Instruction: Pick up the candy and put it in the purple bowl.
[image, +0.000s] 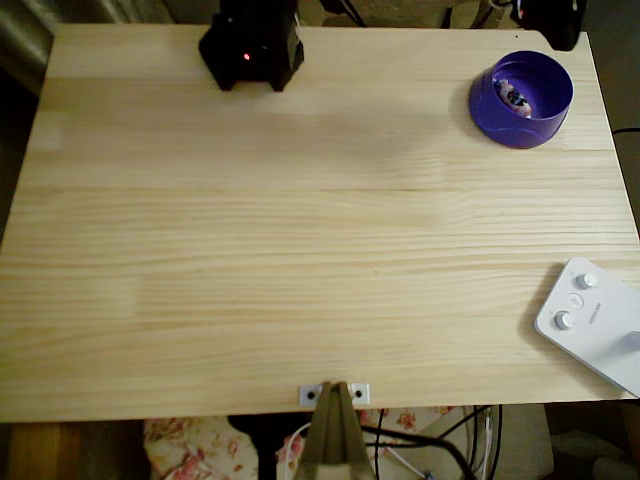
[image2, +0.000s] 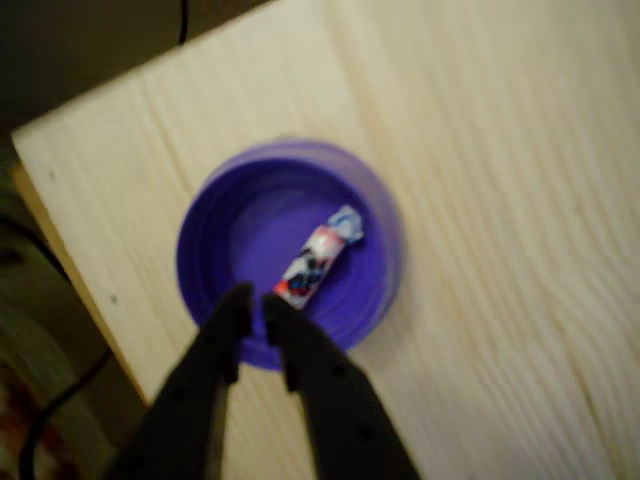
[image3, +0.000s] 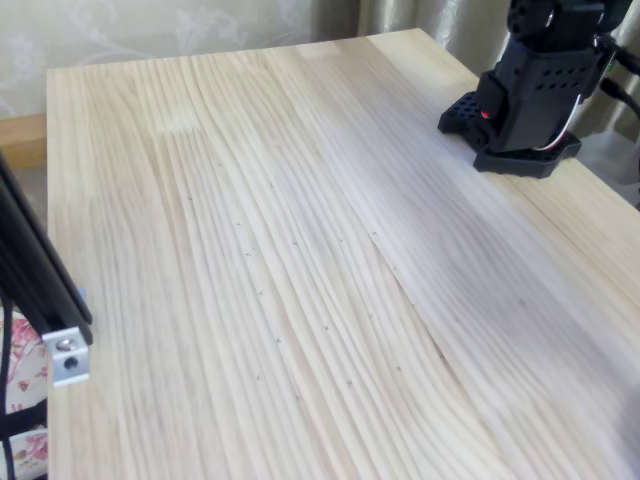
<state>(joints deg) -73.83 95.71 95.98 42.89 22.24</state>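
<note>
While the pale pine bench (image: 300, 250) lay bare across most of its surface, the work sat at one corner: the purple bowl (image: 521, 98) stood near the bench's upper-right edge in the overhead view, well apart from the arm's black base (image: 251, 45) at the top edge. A white device w/ knobs (image: 590, 320) rested at the lower-right edge, far from the action and no part of the job.

Seen from the wrist view, the bowl (image2: 289, 250) stood upright near the bench corner, and the candy (image2: 316, 262) lay flat inside it on the floor, slanted, its twisted end toward upper right. The overhead view showed the same: the sweet (image: 517, 97) inside the bowl, approx. central.

Above the bowl's near rim hung the gripper (image2: 252, 301), empty, its two dark fingers drawn nearly together w/ only a thin slit between the tips; nothing was pinched. The tips were near the candy's lower end, but above it, not touching.

Judged from this, the drop was done and the task was essentially complete. Next move, prob.: lift clear of the bowl w/o clipping its rim, then retreat toward the base.
</note>
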